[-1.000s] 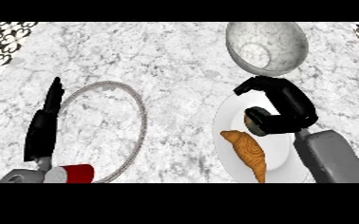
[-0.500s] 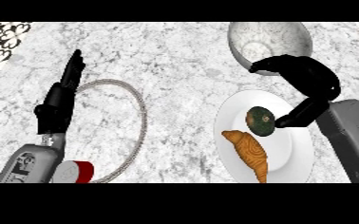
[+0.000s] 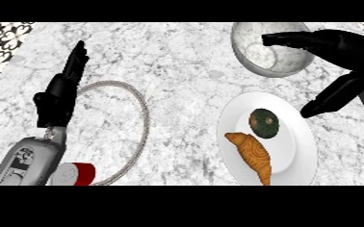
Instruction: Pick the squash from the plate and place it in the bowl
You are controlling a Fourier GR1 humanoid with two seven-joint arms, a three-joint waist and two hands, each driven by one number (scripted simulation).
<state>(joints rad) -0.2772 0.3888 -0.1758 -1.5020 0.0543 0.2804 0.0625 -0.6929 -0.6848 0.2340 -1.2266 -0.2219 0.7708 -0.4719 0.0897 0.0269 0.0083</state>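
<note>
Squash point(image 3: 265, 123) on white plate point(image 3: 298, 125), upper half, just above croissant point(image 3: 252, 156), apart from it or barely touching, hard to tell. Dark green, roundish, long axis slightly up-down in head view. Right hand point(image 3: 331, 45) up and to the right of squash, spread wide, holding nothing, 1 finger reaching over bowl point(image 3: 250, 54) rim, thumb tip just off plate's right edge. Squash lies down-left of that hand; right clearly nearer. Left hand point(image 3: 62, 89) far left near ring-shaped object point(image 3: 141, 110), fingers straight, resting, touching nothing. Squash not yet picked.
</note>
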